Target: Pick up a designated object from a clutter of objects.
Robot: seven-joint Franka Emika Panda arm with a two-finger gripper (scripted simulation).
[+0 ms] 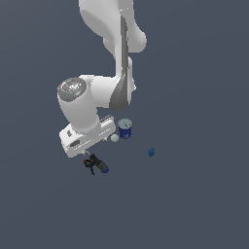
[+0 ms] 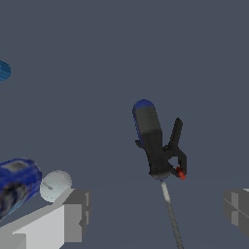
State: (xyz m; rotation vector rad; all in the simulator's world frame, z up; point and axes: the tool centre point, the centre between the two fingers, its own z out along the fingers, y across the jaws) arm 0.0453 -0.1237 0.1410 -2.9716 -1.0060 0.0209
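The screwdriver (image 2: 151, 141) lies on the floor, with its black handle, blue end and thin grey shaft (image 2: 170, 214). In the exterior view the screwdriver (image 1: 100, 165) lies just beyond the arm's white hand (image 1: 86, 137). The black red-tipped clamp (image 2: 175, 148) lies against the handle and also shows in the exterior view (image 1: 89, 164). My gripper (image 2: 155, 209) is open and empty. Its two grey fingers (image 2: 77, 214) stand wide apart on either side of the shaft, not touching it. How high they are above the floor I cannot tell.
The blue-and-white can (image 1: 125, 129) and the white ball (image 1: 115, 138) sit close beside the hand; in the wrist view the can (image 2: 17, 182) and ball (image 2: 55, 185) are next to one finger. The small blue piece (image 1: 151, 152) lies apart at the exterior view's right.
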